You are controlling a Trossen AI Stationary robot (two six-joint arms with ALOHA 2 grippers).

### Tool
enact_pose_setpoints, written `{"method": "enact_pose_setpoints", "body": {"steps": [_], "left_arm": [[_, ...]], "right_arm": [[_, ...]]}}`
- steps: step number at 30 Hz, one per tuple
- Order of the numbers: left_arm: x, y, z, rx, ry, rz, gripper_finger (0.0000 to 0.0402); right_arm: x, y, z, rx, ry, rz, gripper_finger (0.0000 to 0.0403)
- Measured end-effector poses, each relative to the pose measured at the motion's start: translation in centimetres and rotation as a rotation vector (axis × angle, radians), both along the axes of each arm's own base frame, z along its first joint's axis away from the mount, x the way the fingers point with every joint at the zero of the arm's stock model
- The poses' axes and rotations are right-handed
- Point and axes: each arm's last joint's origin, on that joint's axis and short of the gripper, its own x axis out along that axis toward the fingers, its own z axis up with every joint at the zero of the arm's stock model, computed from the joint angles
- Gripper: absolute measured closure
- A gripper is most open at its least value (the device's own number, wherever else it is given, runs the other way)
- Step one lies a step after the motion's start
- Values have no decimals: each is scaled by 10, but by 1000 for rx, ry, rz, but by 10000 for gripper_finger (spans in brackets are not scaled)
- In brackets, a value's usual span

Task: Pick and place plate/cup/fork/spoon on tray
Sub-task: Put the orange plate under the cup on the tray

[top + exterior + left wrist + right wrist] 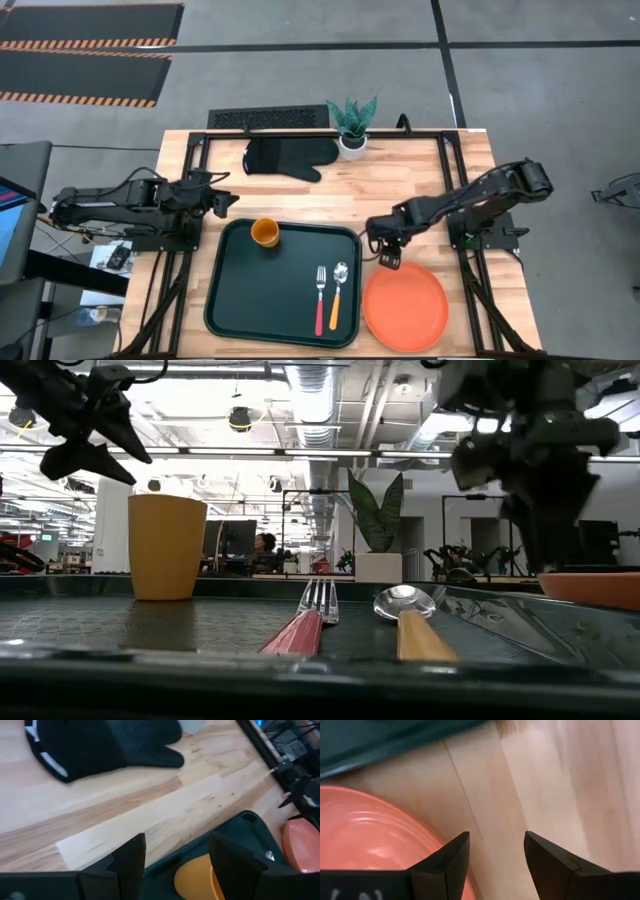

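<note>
The plate point(405, 307), a wide flat orange disc, is seen lying on the wooden table point(420, 180) just beside the tray point(240, 300) on its right-arm side, outside the raised rim. On the dark green tray the orange-yellow cup point(265, 232) is stood upright near a far corner, and the red-handled fork point(320, 293) and orange-handled spoon point(337, 290) are laid side by side near the plate-side edge. The right gripper point(388, 260) is held with its fingers parted over the far edge of the plate, nothing between them (its wrist view shows only part of the plate's rim, cut off). The left gripper point(226, 204) is also partly open and empty, just beyond the tray's far edge near the cup. In the low view the plate is reduced to a thin orange sliver at the edge, while the black oven mitt point(288, 156) is visible only from above and from the left wrist.
</note>
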Motion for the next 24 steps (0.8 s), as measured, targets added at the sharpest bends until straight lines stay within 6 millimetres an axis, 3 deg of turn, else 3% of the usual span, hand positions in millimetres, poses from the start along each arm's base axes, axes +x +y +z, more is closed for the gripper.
{"method": "enact_pose_setpoints", "body": {"steps": [4, 15, 24], "left_arm": [[3, -1, 3, 13, -32, -66, 203], [15, -2, 22, 96, -223, -166, 182], [19, -4, 30, 111, -307, -238, 177]], "right_arm": [[-8, 3, -3, 33, -30, -97, 188], [-32, -6, 32, 30, -98, -252, 183], [-43, -7, 31, 4, -3, -468, 183]]}}
